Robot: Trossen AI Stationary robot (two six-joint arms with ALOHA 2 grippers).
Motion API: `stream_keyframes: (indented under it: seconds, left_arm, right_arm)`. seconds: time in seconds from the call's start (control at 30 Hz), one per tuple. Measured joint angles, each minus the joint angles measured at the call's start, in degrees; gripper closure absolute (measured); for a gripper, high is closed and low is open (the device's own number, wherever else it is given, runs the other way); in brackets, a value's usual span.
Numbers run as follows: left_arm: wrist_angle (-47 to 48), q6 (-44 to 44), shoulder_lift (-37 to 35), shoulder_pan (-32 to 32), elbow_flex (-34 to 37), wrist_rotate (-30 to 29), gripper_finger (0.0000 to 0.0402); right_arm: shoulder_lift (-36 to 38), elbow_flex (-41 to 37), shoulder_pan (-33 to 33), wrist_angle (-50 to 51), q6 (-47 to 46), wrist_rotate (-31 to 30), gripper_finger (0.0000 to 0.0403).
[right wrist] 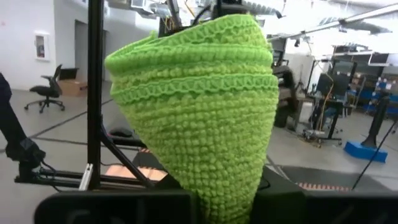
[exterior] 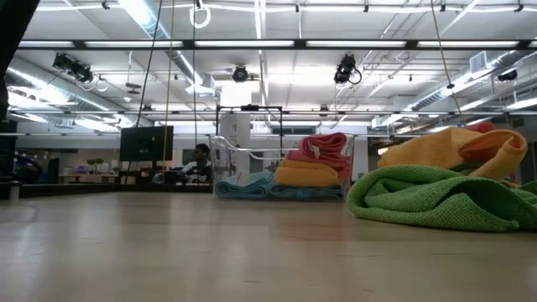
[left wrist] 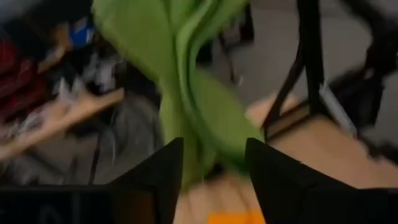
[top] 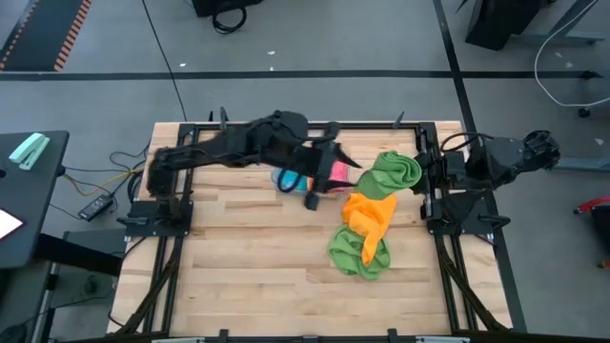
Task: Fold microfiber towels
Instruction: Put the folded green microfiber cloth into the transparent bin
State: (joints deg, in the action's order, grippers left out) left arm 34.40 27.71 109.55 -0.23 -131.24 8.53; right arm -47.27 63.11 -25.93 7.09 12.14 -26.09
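Your wooden slatted bench carries a loose line of soft microfiber towels right of its middle: an orange crumpled one, a green one toward the front. The right gripper pinches another, bright green towel well above the bench (its fingers pressed onto the cloth). The left gripper, reaching across the bench's back half, stands spread around green cloth. A clear plastic tray holds folded towels.
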Motion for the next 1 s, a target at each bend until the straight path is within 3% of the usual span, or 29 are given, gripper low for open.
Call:
stream_keyframes:
  seconds: [0.17, 0.37, 0.6, 0.77, 1.0]
  left_arm:
    - [13.11, -0.11, -3.73, -0.46, -0.11, -8.07, 0.0200]
    - [15.33, -1.93, -4.04, -3.80, -0.02, -19.57, 0.0236]
    - [15.82, -5.43, -4.15, -6.73, 0.87, -20.61, 0.0304]
    - [23.39, -9.37, -4.15, -7.13, 1.55, -21.48, 0.0349]
    - [26.11, -10.98, -4.17, -7.71, 1.53, -20.32, 0.0379]
  right_arm:
    - [-1.74, 0.11, 3.00, 0.97, -3.59, 0.00, 0.0360]
    - [-5.63, 0.07, 7.98, 2.42, -5.43, 0.70, 0.0360]
    - [-9.35, 0.07, 13.28, 2.21, -8.02, 6.00, 0.0360]
    - [-10.36, 0.07, 14.86, 2.78, -8.87, 8.59, 0.0360]
    - [-10.40, 0.07, 15.41, 2.62, -8.13, 9.61, 0.0360]
